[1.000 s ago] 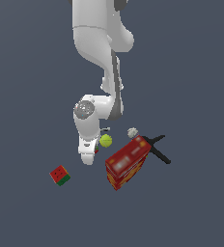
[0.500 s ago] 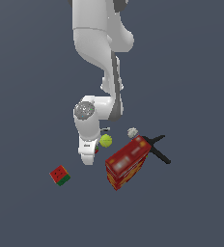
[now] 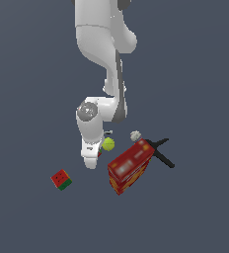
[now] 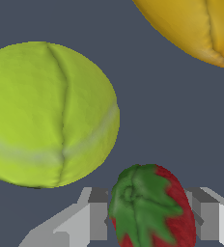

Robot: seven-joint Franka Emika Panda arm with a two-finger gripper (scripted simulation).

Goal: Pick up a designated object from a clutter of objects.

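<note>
- I am watching the arm reaching down low into the clutter, with its fingers sitting at desk level.
- The strawberry is lying between the two fingers in the wrist view, green top showing, one pad on each side of it.
- The fingers are standing narrow around the berry. I am seeing the pads right beside its skin, but I cannot tell whether they are already pressing on it.
- In the exterior view the strawberry is almost fully hidden behind the hand; only a sliver of red is showing by the tennis ball.
- The tennis ball is sitting just beside the strawberry, apart from it in the wrist view.
- A yellow-orange rounded thing is peeking in at the edge of the wrist view; I cannot name it.
- The red box, black crossed tool and whitish ball are lying toward the exterior view's right; the watermelon cube is sitting well apart toward its left.
- My judgement: I am at the start of the lift. The next move is calling for a firm hold on the berry while carrying on the straight lift without nudging the tennis ball.
</note>
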